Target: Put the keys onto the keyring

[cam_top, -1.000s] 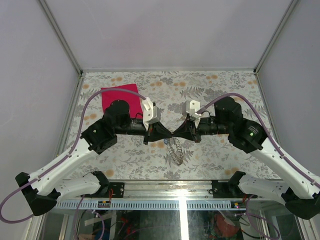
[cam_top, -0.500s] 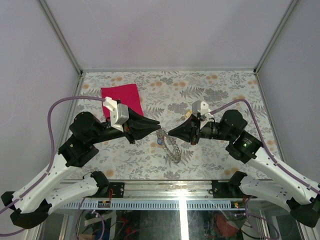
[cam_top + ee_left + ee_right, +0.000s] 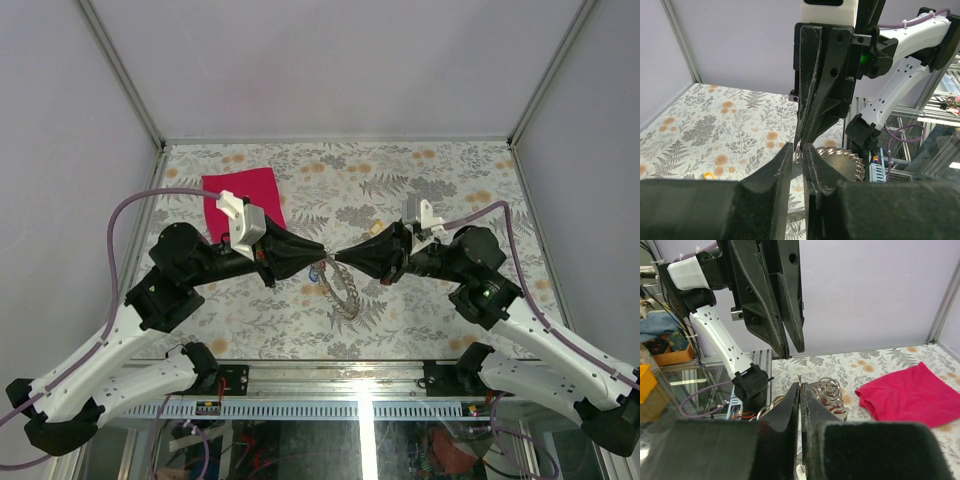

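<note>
Right claw clenched on keyring edge; left claw slightly parted, tips beside right's, above floral surface.

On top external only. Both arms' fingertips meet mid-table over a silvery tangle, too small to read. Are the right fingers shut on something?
Observer: Yes. In the right wrist view the right fingers are pressed together, with a thin silvery piece poking up from between their tips.
Operator: Left?
Observer: Left wrist view: the left fingers stand a narrow gap apart, with a small silvery loop at their tips. Can't tell whether it's pinched.
Operator: The tangle?
Observer: Left wrist view shows a toothed edge on the tangle, just beyond the left fingertips.
</note>
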### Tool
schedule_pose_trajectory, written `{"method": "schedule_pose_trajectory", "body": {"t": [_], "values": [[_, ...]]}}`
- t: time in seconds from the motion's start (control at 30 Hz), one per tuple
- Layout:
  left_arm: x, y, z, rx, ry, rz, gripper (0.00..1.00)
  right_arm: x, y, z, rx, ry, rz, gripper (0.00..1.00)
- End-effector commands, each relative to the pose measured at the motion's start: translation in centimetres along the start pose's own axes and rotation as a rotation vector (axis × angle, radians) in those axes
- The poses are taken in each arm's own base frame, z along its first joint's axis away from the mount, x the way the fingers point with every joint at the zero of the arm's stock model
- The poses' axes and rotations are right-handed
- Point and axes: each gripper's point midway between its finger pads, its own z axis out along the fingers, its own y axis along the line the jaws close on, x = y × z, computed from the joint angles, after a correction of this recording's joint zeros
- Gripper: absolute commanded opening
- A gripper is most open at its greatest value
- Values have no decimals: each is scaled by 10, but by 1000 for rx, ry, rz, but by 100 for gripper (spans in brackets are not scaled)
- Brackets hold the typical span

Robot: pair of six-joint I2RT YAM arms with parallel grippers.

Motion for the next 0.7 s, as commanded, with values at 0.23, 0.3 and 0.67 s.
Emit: {"method": "schedule_pose_trajectory", "body": {"t": [0.23,0.3,0.67], "values": [[-8,4,-4,-40,-53,18,17,-61,1,0,41,-67,-101,0],[-2,6,-4,-48,-44,16,17,-60,0,-1,50,-19,-103,0],[21,45,-11,-243,-3,80,53,-62,-14,-7,151,173,-80,0]]}}
